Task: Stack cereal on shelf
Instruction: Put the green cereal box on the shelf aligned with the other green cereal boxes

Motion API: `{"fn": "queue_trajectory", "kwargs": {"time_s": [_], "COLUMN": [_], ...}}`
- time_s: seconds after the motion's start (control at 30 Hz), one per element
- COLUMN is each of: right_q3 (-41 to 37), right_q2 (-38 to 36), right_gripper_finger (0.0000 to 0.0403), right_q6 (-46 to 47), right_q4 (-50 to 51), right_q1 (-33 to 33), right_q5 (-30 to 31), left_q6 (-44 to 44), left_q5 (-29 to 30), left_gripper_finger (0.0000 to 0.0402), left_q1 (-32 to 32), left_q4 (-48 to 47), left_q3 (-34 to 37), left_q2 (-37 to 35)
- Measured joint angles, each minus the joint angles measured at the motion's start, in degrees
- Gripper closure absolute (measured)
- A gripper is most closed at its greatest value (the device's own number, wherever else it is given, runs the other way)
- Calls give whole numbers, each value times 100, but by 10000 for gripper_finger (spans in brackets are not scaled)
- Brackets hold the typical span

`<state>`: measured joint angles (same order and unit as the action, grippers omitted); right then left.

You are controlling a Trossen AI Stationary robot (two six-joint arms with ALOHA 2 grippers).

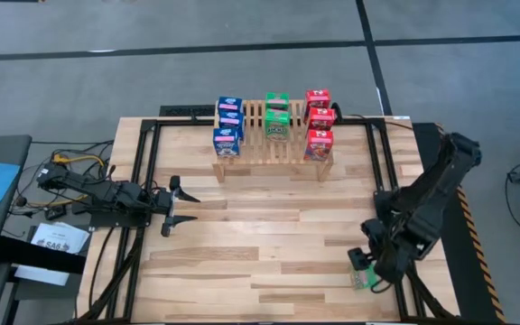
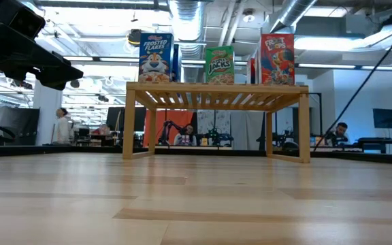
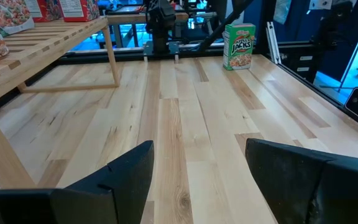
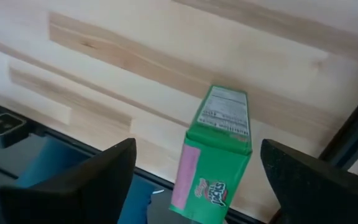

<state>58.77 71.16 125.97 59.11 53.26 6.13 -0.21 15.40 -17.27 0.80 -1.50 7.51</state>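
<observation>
Last green box [image 1: 362,280] stands at tabletop's 5 o'clock corner, long axis upright, between wide-open empty right pincer [image 4: 194,180] fingers. Shelf [image 1: 269,161] lies toward 11 o'clock; left pincer [image 1: 181,206] open, empty, well apart

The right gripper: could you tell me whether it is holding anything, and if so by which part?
Nothing is held. The right gripper is open over the green cereal box, which stands on the table between the fingers, untouched.
</observation>
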Motion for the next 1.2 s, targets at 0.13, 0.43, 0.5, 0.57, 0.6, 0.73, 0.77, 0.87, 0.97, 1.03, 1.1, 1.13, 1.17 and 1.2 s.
{"fn": "queue_trajectory", "kwargs": {"time_s": [0.13,0.43,0.5,0.57,0.6,0.73,0.77,0.87,0.97,1.03,1.1,1.13,1.17,1.2], "right_q3": [62,62,62,62,62,62,63,62,62,62,62,62,62,62], "right_q2": [293,818,939,1049,1093,1258,1281,1363,1407,1436,1432,1431,1431,1431], "right_gripper_finger": [30,29,29,29,29,29,29,32,46,64,87,99,111,121], "right_q6": [250,212,59,18,16,16,16,14,13,-1,-2,-2,-2,-2], "right_q4": [0,-31,-47,-99,-137,-214,-211,-234,-311,-361,-427,-457,-483,-514], "right_q1": [205,418,467,516,540,607,614,638,638,638,638,638,638,634], "right_q5": [4,4,4,4,4,28,66,131,131,131,133,134,142,150], "left_q6": [0,0,0,0,-2,0,0,-1,0,-2,0,0,0,-1], "left_q5": [0,2,0,1,1,0,2,1,0,2,0,2,0,0], "left_gripper_finger": [158,158,158,158,158,158,158,158,158,158,158,158,158,158], "left_q1": [0,1,-1,1,1,1,0,1,-1,-1,0,1,1,-1], "left_q4": [-2,0,-2,-2,-2,-2,-2,-2,0,-2,-2,-2,-2,0], "left_q3": [0,0,0,0,0,0,0,0,0,0,0,0,0,0], "left_q2": [0,0,0,0,-1,0,0,0,-2,-2,-1,0,-1,-2]}}
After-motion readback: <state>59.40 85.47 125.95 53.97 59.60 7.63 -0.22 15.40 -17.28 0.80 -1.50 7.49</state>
